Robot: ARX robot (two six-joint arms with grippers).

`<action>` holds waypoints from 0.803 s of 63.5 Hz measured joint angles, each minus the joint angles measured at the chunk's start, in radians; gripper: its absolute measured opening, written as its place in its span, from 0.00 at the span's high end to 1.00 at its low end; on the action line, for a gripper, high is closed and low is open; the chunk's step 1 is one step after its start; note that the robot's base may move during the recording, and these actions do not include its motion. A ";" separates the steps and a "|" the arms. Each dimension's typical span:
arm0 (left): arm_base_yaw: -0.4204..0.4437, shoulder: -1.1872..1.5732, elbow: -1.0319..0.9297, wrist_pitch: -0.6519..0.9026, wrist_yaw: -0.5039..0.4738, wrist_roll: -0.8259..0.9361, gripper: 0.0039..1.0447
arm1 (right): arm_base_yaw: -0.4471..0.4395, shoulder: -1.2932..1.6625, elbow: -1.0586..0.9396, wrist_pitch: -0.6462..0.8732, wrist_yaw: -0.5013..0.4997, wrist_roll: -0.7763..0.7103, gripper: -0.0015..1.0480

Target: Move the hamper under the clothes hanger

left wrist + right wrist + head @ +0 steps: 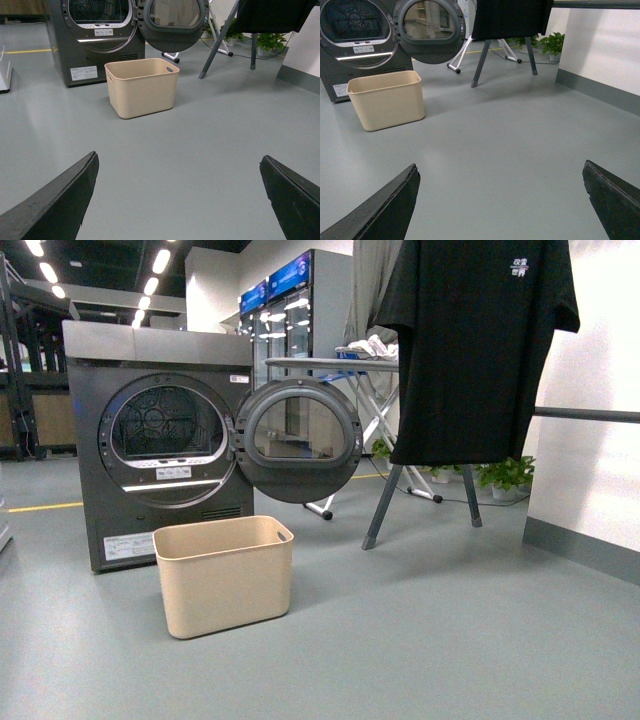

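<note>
The beige hamper (224, 574) stands empty on the grey floor in front of the open dryer. It also shows in the left wrist view (142, 87) and the right wrist view (386, 99). The clothes hanger (384, 503) stands to its right on splayed grey legs, with a black T-shirt (475, 340) hanging from it; its bar is hidden. Its legs show in the left wrist view (218, 41) and right wrist view (481, 63). My left gripper (178, 165) and right gripper (500, 172) are open, empty, well short of the hamper. Neither arm shows in the front view.
A dark grey dryer (150, 440) stands behind the hamper with its round door (297, 440) swung open towards the rack. A white-legged ironing board (350, 368) stands behind. Potted plants (508, 476) sit by the white wall (600, 460) on the right.
</note>
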 joint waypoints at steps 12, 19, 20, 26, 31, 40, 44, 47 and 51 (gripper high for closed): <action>0.000 0.000 0.000 0.000 0.000 0.000 0.06 | 0.000 0.000 0.000 0.000 0.000 0.000 0.07; 0.000 0.000 0.000 0.000 0.000 0.000 0.06 | 0.000 0.000 0.000 0.000 0.000 0.000 0.07; 0.000 0.000 0.000 0.000 0.000 0.000 0.06 | 0.000 0.000 0.000 0.000 0.000 0.000 0.07; 0.000 0.000 0.000 0.000 0.000 0.000 0.06 | 0.000 0.000 0.000 0.000 0.000 0.000 0.07; 0.000 0.000 0.000 0.000 0.000 0.000 0.06 | 0.000 0.000 0.000 0.000 0.000 0.000 0.07; 0.000 0.000 0.000 0.000 0.000 0.000 0.06 | 0.000 0.000 0.000 0.000 0.000 0.000 0.07; 0.000 0.000 0.000 0.000 0.000 0.000 0.06 | 0.000 0.000 0.000 0.000 0.000 0.000 0.07; 0.000 0.000 0.000 0.000 0.000 0.000 0.06 | 0.000 0.000 0.000 0.000 0.000 0.000 0.07; 0.000 0.000 0.000 0.000 0.000 0.000 0.06 | 0.000 0.000 0.000 0.000 0.000 0.000 0.07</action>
